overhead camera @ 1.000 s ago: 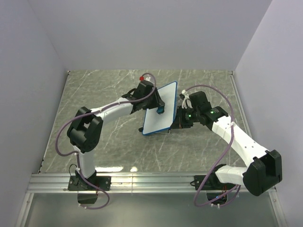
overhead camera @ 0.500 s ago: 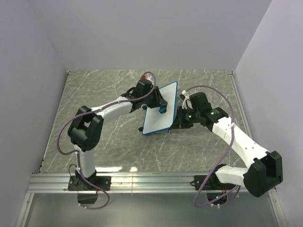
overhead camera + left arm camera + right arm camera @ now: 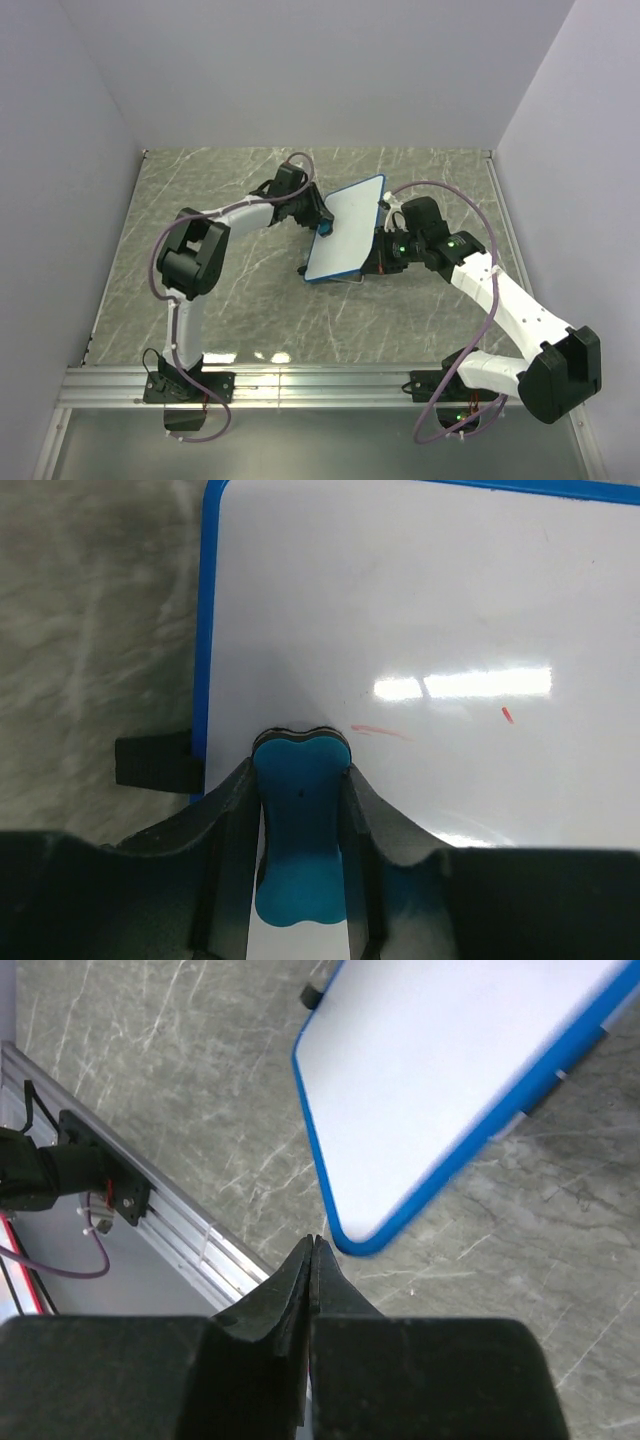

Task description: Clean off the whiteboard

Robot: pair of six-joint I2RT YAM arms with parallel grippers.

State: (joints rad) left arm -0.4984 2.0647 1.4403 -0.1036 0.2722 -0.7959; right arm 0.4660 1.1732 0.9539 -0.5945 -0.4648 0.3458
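Note:
The whiteboard [image 3: 350, 235], white with a thin blue frame, lies tilted on the marble table. My left gripper [image 3: 320, 226] is shut on a blue eraser [image 3: 300, 820] pressed to the board's left edge. In the left wrist view the whiteboard [image 3: 430, 600] bears two faint red marks [image 3: 380, 730] just beyond the eraser. My right gripper [image 3: 377, 258] is by the board's right edge. In the right wrist view its jaws [image 3: 313, 1244] are shut with nothing between them, just off a rounded corner of the whiteboard [image 3: 440, 1070].
One of the board's black feet [image 3: 150, 761] sticks out past its frame. A metal rail [image 3: 320, 385] runs along the table's near edge and also shows in the right wrist view [image 3: 190, 1235]. Grey walls close in three sides.
My left gripper has slid the eraser leftward across the board to its left edge, and the left arm has shifted a little. The board has turned slightly. The right arm has hardly moved.

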